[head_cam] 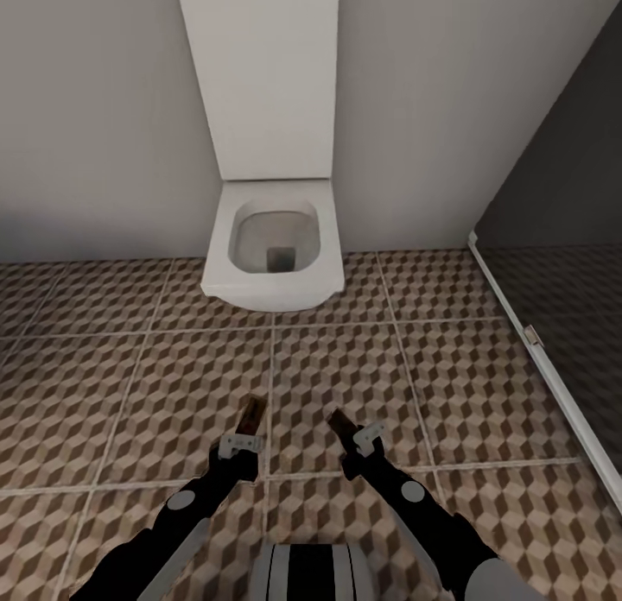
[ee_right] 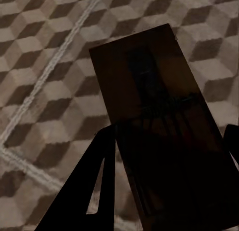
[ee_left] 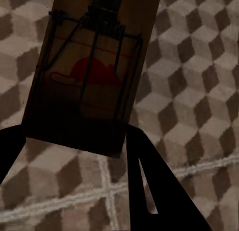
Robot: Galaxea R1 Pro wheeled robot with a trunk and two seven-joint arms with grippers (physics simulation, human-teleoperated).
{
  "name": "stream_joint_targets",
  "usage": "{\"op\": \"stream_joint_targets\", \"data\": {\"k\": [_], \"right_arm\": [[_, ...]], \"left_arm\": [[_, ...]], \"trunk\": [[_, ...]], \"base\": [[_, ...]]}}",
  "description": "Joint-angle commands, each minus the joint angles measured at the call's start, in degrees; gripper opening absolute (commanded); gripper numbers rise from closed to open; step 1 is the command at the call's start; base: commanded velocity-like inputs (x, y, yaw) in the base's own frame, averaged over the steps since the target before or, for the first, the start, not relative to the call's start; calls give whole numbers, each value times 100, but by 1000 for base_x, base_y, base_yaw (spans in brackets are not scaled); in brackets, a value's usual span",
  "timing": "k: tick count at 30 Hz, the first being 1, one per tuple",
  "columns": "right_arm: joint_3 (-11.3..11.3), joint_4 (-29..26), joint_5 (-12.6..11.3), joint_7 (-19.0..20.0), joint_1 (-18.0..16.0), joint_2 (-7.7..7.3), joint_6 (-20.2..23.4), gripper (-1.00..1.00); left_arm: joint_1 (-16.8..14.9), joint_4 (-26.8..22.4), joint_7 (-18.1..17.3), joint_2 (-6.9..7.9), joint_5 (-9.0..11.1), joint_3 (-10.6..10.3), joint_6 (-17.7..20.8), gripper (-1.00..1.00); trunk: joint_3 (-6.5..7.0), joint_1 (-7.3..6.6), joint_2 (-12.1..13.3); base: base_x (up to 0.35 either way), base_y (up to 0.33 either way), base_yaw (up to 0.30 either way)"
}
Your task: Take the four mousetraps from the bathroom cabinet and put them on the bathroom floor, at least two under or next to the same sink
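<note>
With both arms stretched forward and low in front of the trunk, the robot is basically hauling two traps at once. The left gripper is clamped on a mousetrap, and the left wrist view shows it well: tan board, black wire frame, red mouse print in the middle, poking out past the black fingers. The right gripper is pinching a second mousetrap the same way, though that one is so dark in the right wrist view that only faint wire lines can be made out.

Both traps hang above the bathroom floor, not resting on it, with the cube-pattern tiles and pale grout under them. From the grippers, a white toilet sits at about 12 o'clock against the grey wall, and a dark glass partition with a white frame runs off at 2 to 3 o'clock.

Progress-wise, two traps look to be out of storage but none are set down here. Judging by the task, these still need placing near a sink, and two more need fetching.
</note>
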Motion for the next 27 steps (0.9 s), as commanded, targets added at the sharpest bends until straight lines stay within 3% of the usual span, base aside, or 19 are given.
{"op": "stream_joint_targets", "data": {"k": [1,27], "right_arm": [[22,2,-59,5,-4,-6,-15,-100],[22,2,-59,-158,-4,11,13,-100]], "left_arm": [[-5,-5,49,7,35,-22,16,-100],[-5,97,49,-2,35,-13,17,-100]], "trunk": [[-4,2,-1],[-4,2,-1]], "base": [[305,134,0],[328,45,0]]}}
